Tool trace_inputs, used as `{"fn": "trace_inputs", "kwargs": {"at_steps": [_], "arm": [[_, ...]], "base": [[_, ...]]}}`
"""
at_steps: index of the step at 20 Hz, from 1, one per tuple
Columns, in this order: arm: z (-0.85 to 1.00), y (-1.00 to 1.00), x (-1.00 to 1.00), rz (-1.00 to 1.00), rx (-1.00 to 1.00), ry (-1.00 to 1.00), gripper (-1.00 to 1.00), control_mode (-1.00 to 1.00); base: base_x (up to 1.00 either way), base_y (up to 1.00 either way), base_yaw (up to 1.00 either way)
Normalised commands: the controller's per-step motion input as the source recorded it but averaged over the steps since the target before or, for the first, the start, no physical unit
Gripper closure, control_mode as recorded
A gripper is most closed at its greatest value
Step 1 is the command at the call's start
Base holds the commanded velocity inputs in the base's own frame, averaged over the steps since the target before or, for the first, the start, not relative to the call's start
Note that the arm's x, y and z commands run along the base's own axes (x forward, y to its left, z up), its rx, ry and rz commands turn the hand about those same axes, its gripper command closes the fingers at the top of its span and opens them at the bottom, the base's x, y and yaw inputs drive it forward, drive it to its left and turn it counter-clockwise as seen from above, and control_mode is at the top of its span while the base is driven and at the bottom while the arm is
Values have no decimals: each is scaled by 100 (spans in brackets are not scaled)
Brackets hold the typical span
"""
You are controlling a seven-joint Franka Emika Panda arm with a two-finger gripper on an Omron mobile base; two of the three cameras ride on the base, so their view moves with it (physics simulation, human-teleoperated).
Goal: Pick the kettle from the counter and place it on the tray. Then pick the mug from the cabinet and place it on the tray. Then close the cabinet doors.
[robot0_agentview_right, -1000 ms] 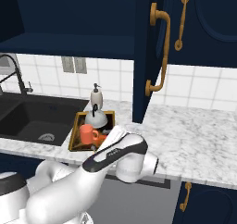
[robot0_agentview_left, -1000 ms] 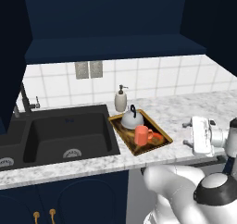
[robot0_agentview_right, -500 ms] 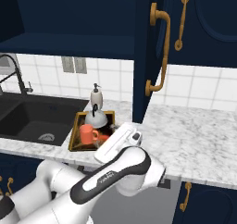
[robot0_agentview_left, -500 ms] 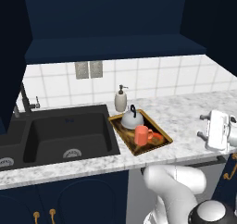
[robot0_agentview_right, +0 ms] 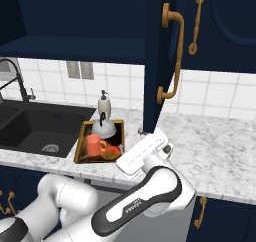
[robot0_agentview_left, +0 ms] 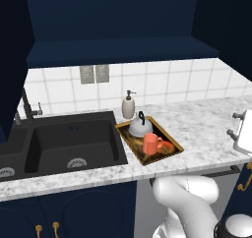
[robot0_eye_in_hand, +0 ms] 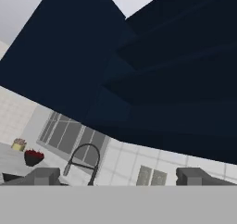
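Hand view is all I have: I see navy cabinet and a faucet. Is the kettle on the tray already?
Observer: Yes. The kettle stands upright on the tray, at its back end near the soap bottle.
Operator: And the mug, where is it?
Observer: The mug is on the tray too, just in front of the kettle.
Operator: Then are the cabinet doors closed?
Observer: No. In the right base view a cabinet door stands open, edge toward the camera. The hand is over the counter to the right of the tray, open and holding nothing.
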Motion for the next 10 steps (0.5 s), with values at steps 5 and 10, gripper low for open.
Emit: {"fn": "trace_inputs", "kwargs": {"at_steps": [5, 10], "arm": [[30, -46, 0, 0, 4, -2, -100, -100], [11, -36, 13, -3, 0, 0, -100, -100]], "base": [[0, 0, 0], [0, 0, 0]]}}
